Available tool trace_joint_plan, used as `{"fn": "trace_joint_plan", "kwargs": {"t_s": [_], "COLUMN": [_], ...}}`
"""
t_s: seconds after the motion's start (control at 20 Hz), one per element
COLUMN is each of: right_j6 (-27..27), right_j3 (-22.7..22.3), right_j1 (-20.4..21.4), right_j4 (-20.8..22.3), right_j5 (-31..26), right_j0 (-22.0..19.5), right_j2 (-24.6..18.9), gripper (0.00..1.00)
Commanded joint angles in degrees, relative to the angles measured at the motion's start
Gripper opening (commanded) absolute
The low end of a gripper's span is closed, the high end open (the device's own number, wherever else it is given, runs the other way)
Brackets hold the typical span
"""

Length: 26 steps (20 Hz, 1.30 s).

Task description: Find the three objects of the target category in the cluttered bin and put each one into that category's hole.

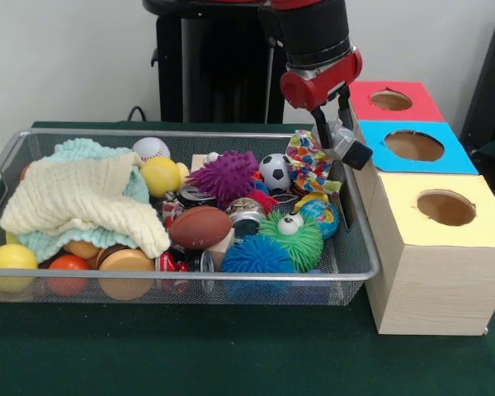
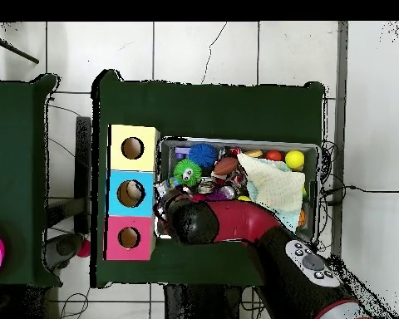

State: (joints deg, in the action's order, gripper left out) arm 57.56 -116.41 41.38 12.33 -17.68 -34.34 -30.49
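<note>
Wire mesh bin [image 1: 359,247] sits on the green bench [image 1: 231,355], with a row of three wooden boxes just beside its right-hand end in the front view: yellow-topped box [image 1: 445,239] nearest the camera, blue-topped box [image 1: 417,148] in the middle, red-topped box [image 1: 392,101] farthest back, each with one round hole in its top. The target category is not shown, so which bin items belong to the task cannot be told. Bin contents, front view: a cream knitted cloth [image 1: 82,198] over a pale teal cloth [image 1: 87,153] on the left half; baseball [image 1: 151,148] and yellow ball [image 1: 160,176] behind them; purple spiky ball [image 1: 228,174], small soccer ball [image 1: 275,171], brown toy football [image 1: 200,227], green fuzzy toy with eyes [image 1: 293,238], blue spiky ball [image 1: 256,256], globe-print ball [image 1: 322,217], and some cans at centre; another yellow ball [image 1: 11,262], an orange ball [image 1: 68,271] and a tan rounded item [image 1: 125,272] along the near left edge. The tool [image 1: 338,144] hangs at the bin's far right corner, next to the blue-topped box, with a multicoloured patterned cloth [image 1: 312,163] directly at it; whether the cloth is gripped or merely touching cannot be told, but the tool's jaws are apart. Overhead view: the arm [image 2: 236,223] lies across the bin's robot-side edge, covering the tool.
</note>
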Motion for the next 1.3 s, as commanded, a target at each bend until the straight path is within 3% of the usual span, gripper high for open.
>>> {"fn": "trace_joint_plan", "kwargs": {"t_s": [0.05,0.15,0.2,0.4,0.5,0.6,0.95,1.3], "right_j6": [4.8,5.42,6.9,9.17,6.42,7.16,3.72,-2.16], "right_j3": [9.11,9.64,9.64,9.9,11.19,11.26,14.09,15.4], "right_j1": [0.11,0.23,0.24,0.21,0.39,0.75,1.84,3.91], "right_j4": [6.16,6.76,6.55,4.93,7.26,6.46,9.79,13.88], "right_j5": [4.78,4.61,4.88,4.15,4.27,4.17,0.85,-3.73], "right_j0": [1.36,1.65,1.65,2.66,2.98,3.12,6.08,4.74], "right_j2": [2.76,3.19,3.38,4.85,4.46,4.64,7.3,4.75], "gripper": [0.0,0.0,1.0,1.0,1.0,1.0,1.0,1.0]}}
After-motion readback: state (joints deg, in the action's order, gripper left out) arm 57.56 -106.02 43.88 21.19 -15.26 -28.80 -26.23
